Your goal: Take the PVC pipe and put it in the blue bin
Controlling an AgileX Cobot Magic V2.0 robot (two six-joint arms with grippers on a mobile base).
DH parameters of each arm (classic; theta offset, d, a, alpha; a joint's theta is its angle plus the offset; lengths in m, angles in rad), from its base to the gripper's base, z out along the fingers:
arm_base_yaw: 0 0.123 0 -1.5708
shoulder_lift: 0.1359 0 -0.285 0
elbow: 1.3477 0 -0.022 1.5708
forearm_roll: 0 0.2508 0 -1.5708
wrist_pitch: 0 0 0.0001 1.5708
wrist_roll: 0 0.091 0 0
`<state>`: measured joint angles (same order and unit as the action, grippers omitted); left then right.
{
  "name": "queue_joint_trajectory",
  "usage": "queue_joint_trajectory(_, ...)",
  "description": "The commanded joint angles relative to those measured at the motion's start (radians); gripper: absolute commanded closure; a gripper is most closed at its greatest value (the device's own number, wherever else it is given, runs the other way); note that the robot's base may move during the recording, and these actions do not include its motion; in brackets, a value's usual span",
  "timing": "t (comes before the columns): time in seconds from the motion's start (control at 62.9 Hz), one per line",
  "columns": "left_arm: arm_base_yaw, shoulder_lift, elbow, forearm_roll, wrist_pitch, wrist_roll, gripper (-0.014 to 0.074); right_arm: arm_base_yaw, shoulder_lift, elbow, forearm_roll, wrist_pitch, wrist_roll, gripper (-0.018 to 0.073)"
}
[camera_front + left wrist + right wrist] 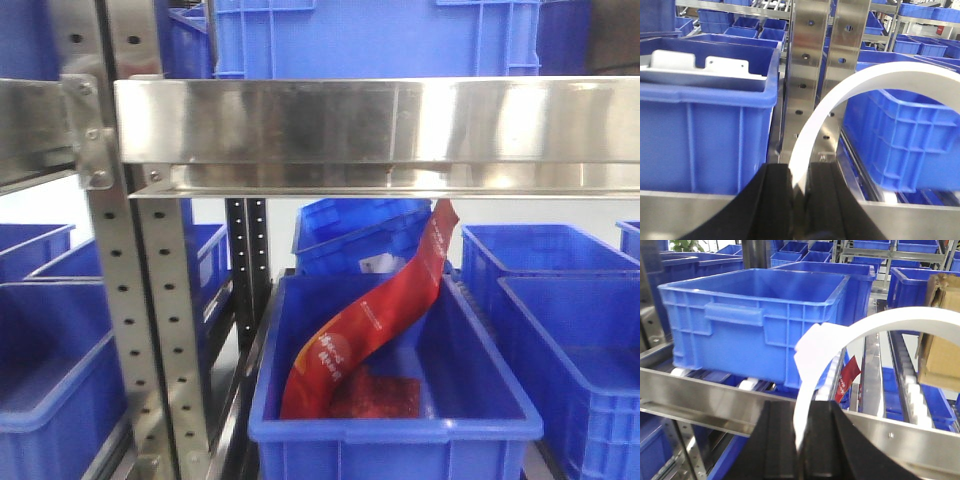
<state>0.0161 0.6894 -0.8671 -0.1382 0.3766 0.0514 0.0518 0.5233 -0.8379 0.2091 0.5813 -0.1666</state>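
Gripping is still to be done: your left hand [801, 174] and right hand [807, 409] each sit shut, with no PVC pipe in it. Placement remains: pipe is still to be grabbed, then put in the blue bin [750, 335] ahead.

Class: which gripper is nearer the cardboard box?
Right, probably. The cardboard box stands ahead and right of the right gripper; the left gripper faces a steel upright, with no box in its view.
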Motion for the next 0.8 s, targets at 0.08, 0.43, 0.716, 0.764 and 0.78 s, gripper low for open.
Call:
queue_joint_trajectory(0.08,-0.003,-0.006,-0.002,-0.005,-0.027,-0.001,0.0707,0.002,-0.004,0.002,-0.007,-0.027,-0.005,0.0728)
queue_joint_trajectory(0.43,-0.005,-0.006,-0.002,-0.005,-0.027,-0.001,0.0707,0.002,-0.004,0.002,-0.007,-0.027,-0.005,0.0728)
queue_joint_trajectory(0.716,-0.005,-0.006,-0.002,-0.005,-0.027,-0.001,0.0707,0.002,-0.004,0.002,-0.007,-0.027,-0.005,0.0728)
queue_joint_trajectory(0.764,-0.003,-0.006,-0.002,-0.005,-0.027,-0.001,0.0707,0.002,-0.004,0.002,-0.007,-0.027,-0.005,0.0728)
queue_joint_trajectory(0.78,-0.003,-0.006,-0.002,-0.005,-0.027,-0.001,0.0707,0.002,-0.004,0.002,-0.007,-0.027,-0.005,0.0728)
